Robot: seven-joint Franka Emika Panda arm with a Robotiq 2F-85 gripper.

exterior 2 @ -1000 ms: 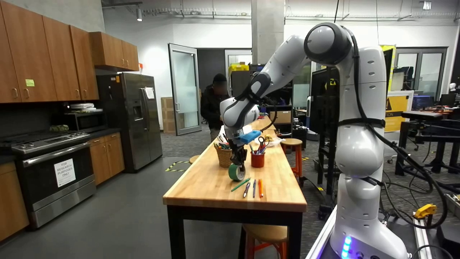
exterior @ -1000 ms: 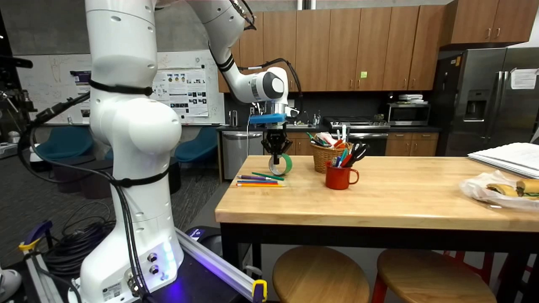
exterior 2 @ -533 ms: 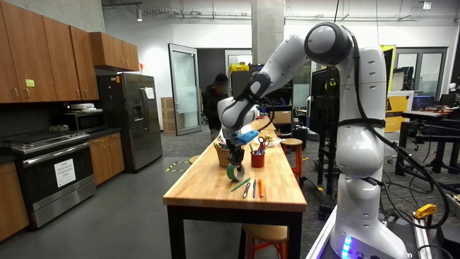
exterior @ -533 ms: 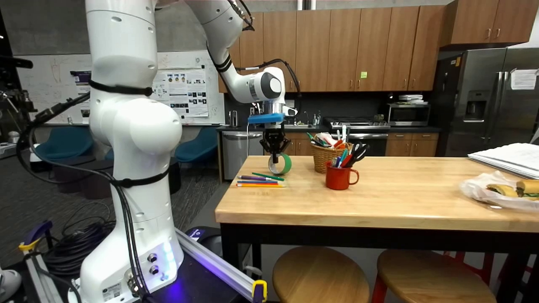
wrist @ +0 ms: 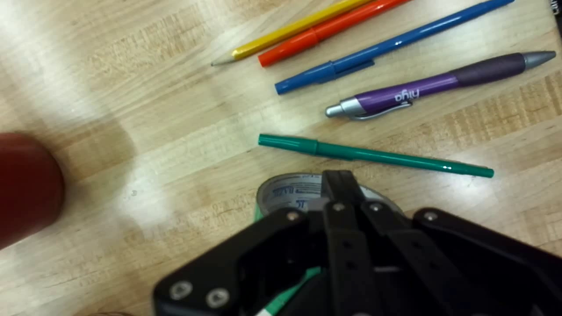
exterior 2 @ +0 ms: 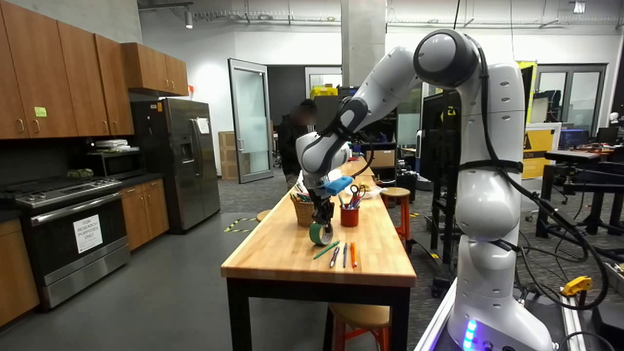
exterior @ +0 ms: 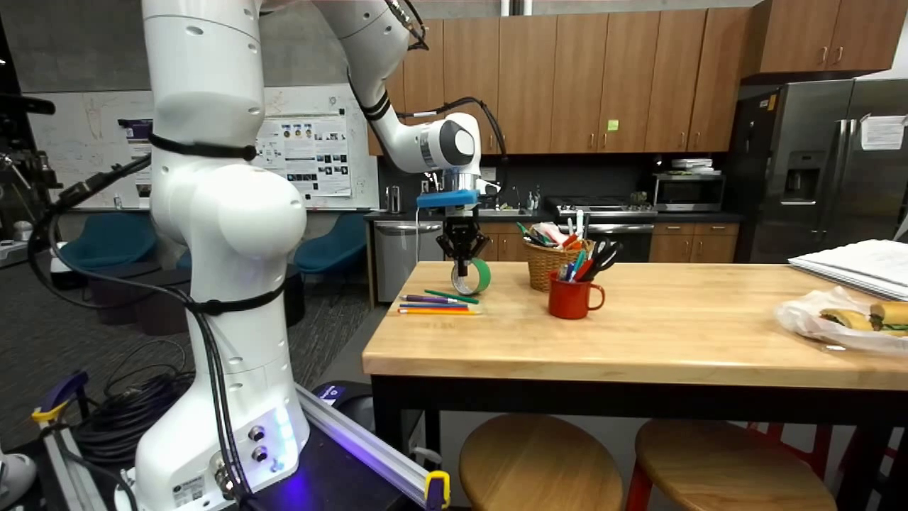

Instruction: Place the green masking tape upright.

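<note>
As my gripper point(exterior: 463, 269) points down, fingers point(wrist: 340, 188) clenched, nothing seen between, green masking tape point(exterior: 484, 276) stands on rim at its five o'clock in exterior view; likely retreat: twelve.

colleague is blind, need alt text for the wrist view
The black pincer appears to grip a green tape roll. Higher in the picture, a green pen, purple pen, blue pen, orange-red pen and yellow pencil lie on a wooden table.
</note>
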